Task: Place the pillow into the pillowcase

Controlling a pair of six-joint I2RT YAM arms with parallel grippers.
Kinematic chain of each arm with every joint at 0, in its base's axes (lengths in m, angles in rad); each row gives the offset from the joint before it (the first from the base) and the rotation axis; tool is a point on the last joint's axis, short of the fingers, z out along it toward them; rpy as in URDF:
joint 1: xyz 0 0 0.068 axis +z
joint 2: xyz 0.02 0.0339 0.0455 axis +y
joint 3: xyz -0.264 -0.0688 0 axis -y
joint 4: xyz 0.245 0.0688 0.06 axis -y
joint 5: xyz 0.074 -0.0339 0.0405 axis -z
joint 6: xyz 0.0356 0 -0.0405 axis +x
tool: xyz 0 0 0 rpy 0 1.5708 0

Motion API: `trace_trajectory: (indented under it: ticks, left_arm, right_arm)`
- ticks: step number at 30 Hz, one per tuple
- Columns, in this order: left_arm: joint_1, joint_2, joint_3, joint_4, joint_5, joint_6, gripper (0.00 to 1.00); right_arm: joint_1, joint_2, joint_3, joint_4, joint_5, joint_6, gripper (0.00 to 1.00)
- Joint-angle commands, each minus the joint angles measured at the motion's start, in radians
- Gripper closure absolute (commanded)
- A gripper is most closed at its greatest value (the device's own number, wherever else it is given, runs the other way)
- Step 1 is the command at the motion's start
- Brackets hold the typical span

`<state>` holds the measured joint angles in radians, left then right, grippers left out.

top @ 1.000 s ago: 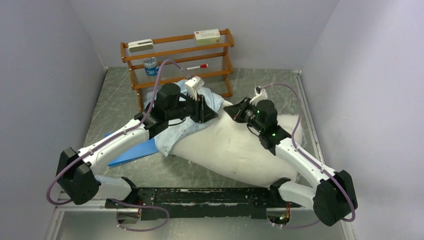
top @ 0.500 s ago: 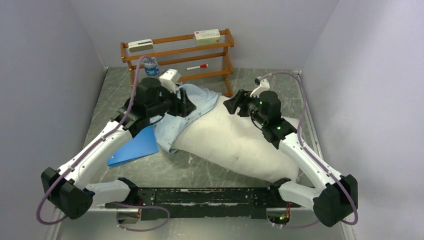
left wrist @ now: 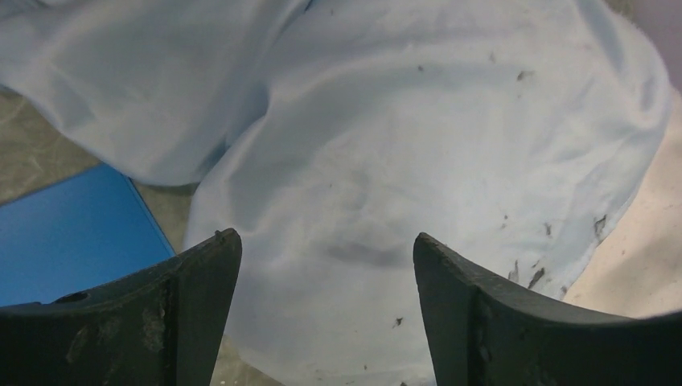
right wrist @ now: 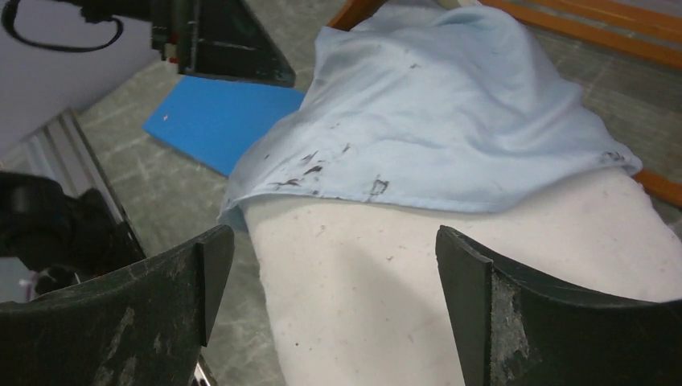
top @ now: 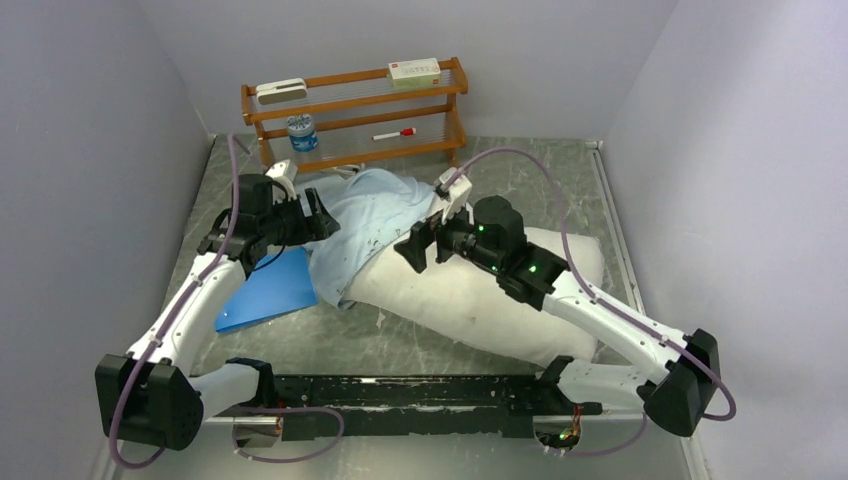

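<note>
The big white pillow (top: pixel 480 300) lies slantwise across the table, its far left end covered by the light-blue pillowcase (top: pixel 372 212). My left gripper (top: pixel 318 214) hovers open at the pillowcase's left edge. In the left wrist view, wrinkled pillowcase (left wrist: pixel 386 145) fills the gap between its fingers (left wrist: pixel 201 281), with nothing gripped. My right gripper (top: pixel 412 248) is open above the pillow near the pillowcase's hem. The right wrist view shows bare pillow (right wrist: pixel 402 273) between the wide-apart jaws and the pillowcase (right wrist: pixel 442 121) just beyond.
A flat bright-blue board (top: pixel 268 290) lies on the table left of the pillowcase, under my left arm. A wooden rack (top: pixel 355 110) stands at the back with a box, a jar and a marker. Grey walls close in on the left, right and back.
Both grippers have gone from shut to open and let go of the fabric. My left arm drew back to the left; my right gripper swung left and nearer over the pillow.
</note>
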<state>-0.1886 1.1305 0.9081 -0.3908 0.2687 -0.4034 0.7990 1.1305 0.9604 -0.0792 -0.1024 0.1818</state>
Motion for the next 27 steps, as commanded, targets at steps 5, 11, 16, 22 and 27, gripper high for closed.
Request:
trace_trajectory:
  ticks: [5,11,16,22,27]
  left_arm:
    - [0.018,-0.029,-0.048,-0.016,0.019,0.053,0.03]
    - [0.018,-0.058,-0.053,-0.066,-0.034,0.11,0.03]
    - [0.018,-0.107,-0.103,-0.04,-0.053,0.052,0.03]
    - [0.018,-0.094,-0.103,-0.066,-0.036,0.04,0.07]
    - [0.018,-0.112,-0.105,-0.078,-0.062,0.048,0.09]
  right_arm:
    - [0.224,0.052,-0.007,0.053,0.098,-0.348,0.02]
    - [0.41,0.137,-0.026,0.121,0.26,-0.546,0.02]
    - [0.52,0.239,-0.033,0.122,0.415,-0.722,0.02]
    - [0.608,0.408,-0.056,0.155,0.683,-0.875,0.02]
    - [0.624,0.54,-0.124,0.411,0.915,-1.014,0.03]
